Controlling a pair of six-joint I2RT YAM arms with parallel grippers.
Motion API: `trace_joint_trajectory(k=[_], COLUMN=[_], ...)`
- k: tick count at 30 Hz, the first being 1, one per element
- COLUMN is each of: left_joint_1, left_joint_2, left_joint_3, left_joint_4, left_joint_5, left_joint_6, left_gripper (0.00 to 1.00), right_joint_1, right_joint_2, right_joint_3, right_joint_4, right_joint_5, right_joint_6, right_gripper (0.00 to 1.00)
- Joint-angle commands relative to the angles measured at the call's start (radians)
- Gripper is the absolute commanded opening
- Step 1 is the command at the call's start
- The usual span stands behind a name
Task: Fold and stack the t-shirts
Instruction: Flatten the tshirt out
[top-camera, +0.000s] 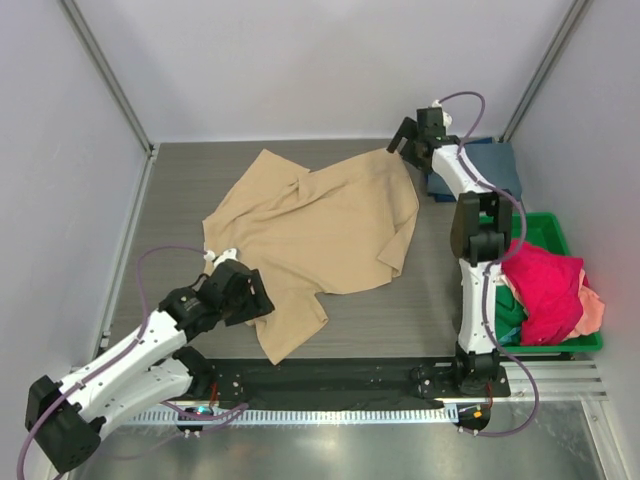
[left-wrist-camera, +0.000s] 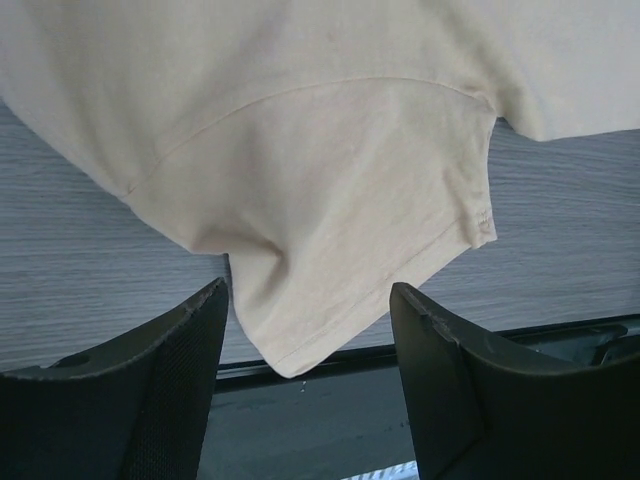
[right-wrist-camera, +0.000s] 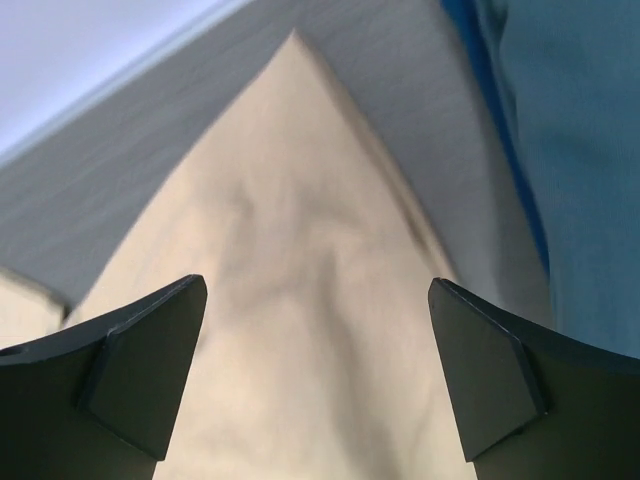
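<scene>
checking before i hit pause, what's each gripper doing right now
left gripper: open, fingers either side of the tan t-shirt sleeve, not clamped.
right gripper: open, over a corner of the tan t-shirt, holding nothing.

Two white-and-black arms trailing lilac cables

The left arm (top-camera: 120, 365) and right arm (top-camera: 468, 300) look alike, with smooth white link shells between chunky black joint housings and black mounts at the black base rail (top-camera: 330, 385). A thin lilac-grey cable (top-camera: 140, 290) loops loosely beside each arm, from the rail end to the black wrist block farthest from the rail. The left gripper (left-wrist-camera: 310, 300) and right gripper (right-wrist-camera: 318, 290) have matte black wedge-shaped fingers (left-wrist-camera: 165, 385). The left ones show a fine woven-looking texture on their inner faces.
</scene>
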Motion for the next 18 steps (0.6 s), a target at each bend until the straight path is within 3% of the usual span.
trace_joint_trajectory(k=[1, 11, 18], left_joint_1=[-0.004, -0.004, -0.001], left_joint_2=[-0.019, -0.001, -0.04], left_joint_3=[0.063, 0.296, 0.33], left_joint_4=[-0.06, -0.207, -0.234], left_joint_5=[-0.075, -0.164, -0.287], left_joint_6=[0.012, 0.18, 0.277], left_gripper=[0.67, 0.7, 0.79], right_joint_1=[0.065, 0.217, 0.331], right_joint_2=[-0.33, -0.703, -0.823], right_joint_3=[-0.185, -0.796, -0.993], right_joint_4=[0.068, -0.039, -0.065], right_joint_5=[-0.023, 0.04, 0.02], right_joint_6=[-0.033, -0.103, -0.091], right_gripper=[0.99, 0.99, 0.96])
